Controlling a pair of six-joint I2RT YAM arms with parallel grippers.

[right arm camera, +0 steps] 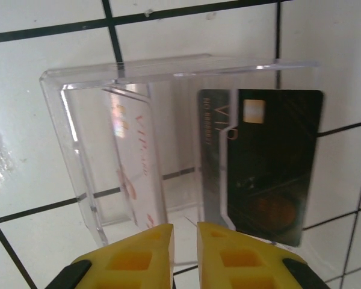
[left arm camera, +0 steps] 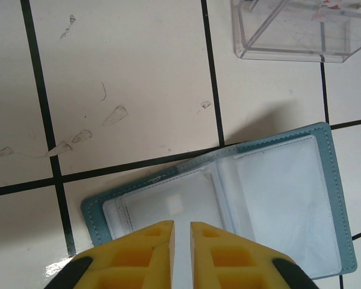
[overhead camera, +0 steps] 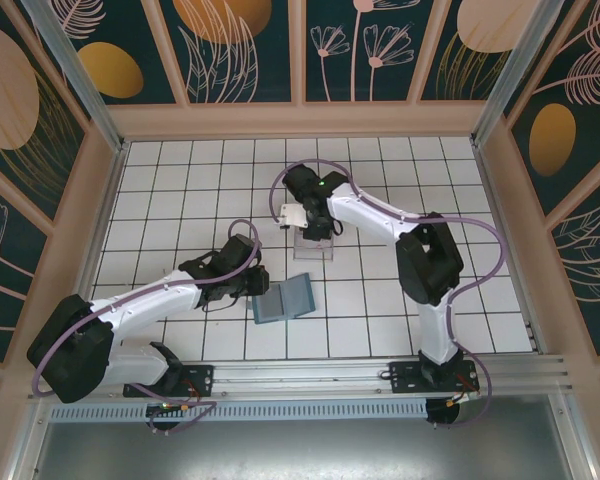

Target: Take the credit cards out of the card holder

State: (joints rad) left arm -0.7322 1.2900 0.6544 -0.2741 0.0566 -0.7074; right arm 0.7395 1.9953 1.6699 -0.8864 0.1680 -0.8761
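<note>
Apparently final step: black card and pale card stand in clear tray; card holder lies open, pockets seemingly empty. Up top, right gripper barely parted, empty; left gripper near-shut at holder's edge, grip unclear. Next: lift both away.

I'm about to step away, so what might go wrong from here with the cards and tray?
1. The black card seems to lean tilted in the clear tray, not flat; it may slide or tip out.
2. The right pincer hangs close above the tray; pulling away might knock it.
3. The left pincer sits over the edge of the card holder and may drag it when lifting.
</note>
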